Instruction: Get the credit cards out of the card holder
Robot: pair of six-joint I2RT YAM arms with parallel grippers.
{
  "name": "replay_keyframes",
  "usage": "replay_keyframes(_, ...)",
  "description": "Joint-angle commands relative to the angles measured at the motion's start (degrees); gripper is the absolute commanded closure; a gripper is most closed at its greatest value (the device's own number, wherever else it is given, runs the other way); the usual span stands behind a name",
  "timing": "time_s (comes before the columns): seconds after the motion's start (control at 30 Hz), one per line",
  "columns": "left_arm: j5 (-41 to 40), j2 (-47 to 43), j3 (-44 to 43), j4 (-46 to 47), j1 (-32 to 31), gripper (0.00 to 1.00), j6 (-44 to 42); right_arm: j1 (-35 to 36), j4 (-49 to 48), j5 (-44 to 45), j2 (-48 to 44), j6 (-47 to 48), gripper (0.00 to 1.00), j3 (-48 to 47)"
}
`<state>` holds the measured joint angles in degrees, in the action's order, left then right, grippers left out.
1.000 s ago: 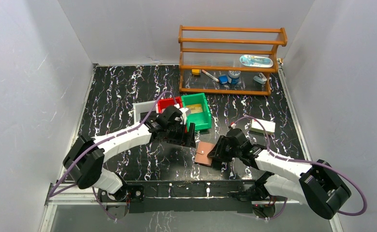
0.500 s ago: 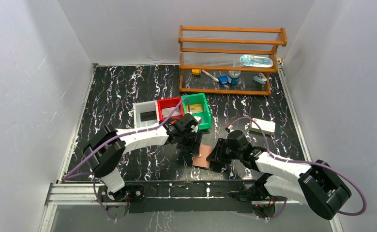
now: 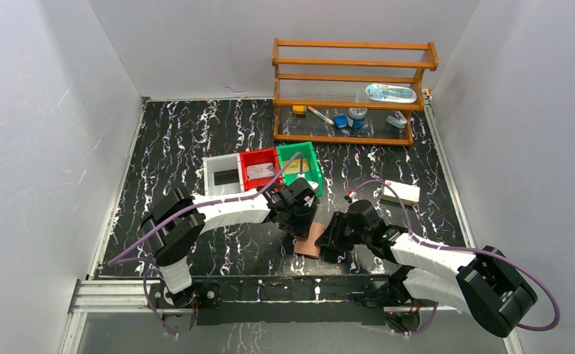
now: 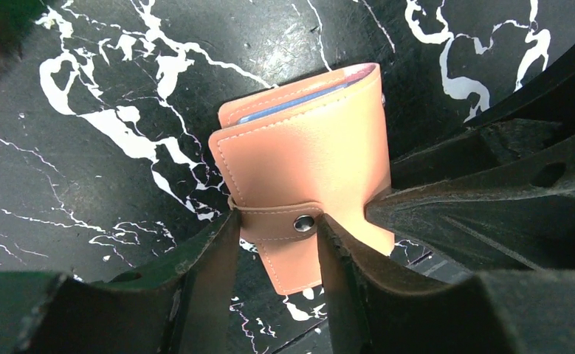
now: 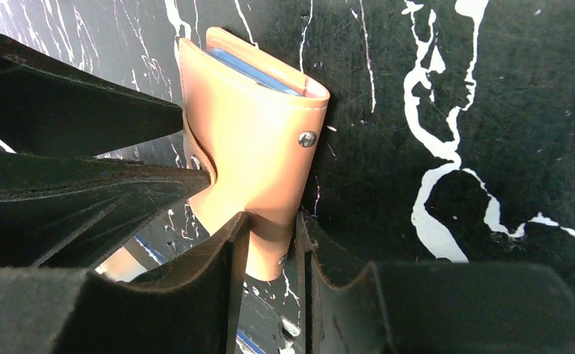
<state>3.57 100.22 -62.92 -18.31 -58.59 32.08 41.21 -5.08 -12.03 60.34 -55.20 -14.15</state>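
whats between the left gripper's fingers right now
The card holder's strap tab, with its metal snap, lies between the left gripper's fingers. The left wrist view shows this; the card holder is folded closed.

The reddish-brown leather card holder (image 3: pixel 310 241) is hemmed in on two sides: its far-left side is taken up by the left gripper (image 4: pixel 275 220), set astride the strap tab (image 4: pixel 266 226), and its right side by the right gripper (image 5: pixel 271 217), clamped on one edge. Just behind, passage is narrowed by the green plastic bin (image 3: pixel 316 174), with the red plastic bin (image 3: pixel 255 153) and grey plastic bin (image 3: pixel 209 175) alongside. Open room is found on the black marbled table (image 3: pixel 188 140) farther back on the left
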Motion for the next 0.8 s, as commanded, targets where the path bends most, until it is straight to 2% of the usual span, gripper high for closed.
replay_keyframes(0.0, -0.39, 1.70, -2.13, -2.31, -1.20, 0.55, -0.96, -0.08, -0.08, 0.53, -0.05, -0.17, 0.62, 0.92)
replay_keyframes(0.1, -0.06, 1.86, -2.65, -2.42, -2.06, 0.46, -1.01, -0.14, -0.36, 0.27, 0.00, -0.26, 0.62, 0.98)
replay_keyframes(0.23, -1.24, 1.44, -4.40, -4.21, -2.83, 0.44, -1.11, -0.14, 0.00, 0.59, 0.08, -0.32, 0.61, 0.54)
replay_keyframes(0.33, -3.25, 1.53, -4.72, -5.41, -2.97, 0.46, -1.33, -0.19, 0.08, 0.56, 0.05, -0.67, 0.61, 0.36)
replay_keyframes(0.5, -4.49, 5.53, -6.19, -7.78, -3.43, 0.61, -2.10, -0.24, -0.08, 0.90, -0.28, -1.03, 0.61, 0.40)
replay_keyframes(0.57, -5.58, 6.58, -6.78, -8.39, -4.30, 0.61, -2.19, -0.21, -0.32, 0.70, -0.17, -1.11, 0.61, 0.38)
replay_keyframes(0.67, -6.94, 7.54, -7.37, -9.07, -5.15, 0.55, -2.03, -0.25, -0.45, 0.54, 0.23, -1.05, 0.61, 0.44)
replay_keyframes(0.77, -9.05, 7.52, -7.27, -10.03, -5.61, 0.60, -1.65, -0.17, -0.29, 0.36, 0.63, -1.04, 0.61, 0.44)
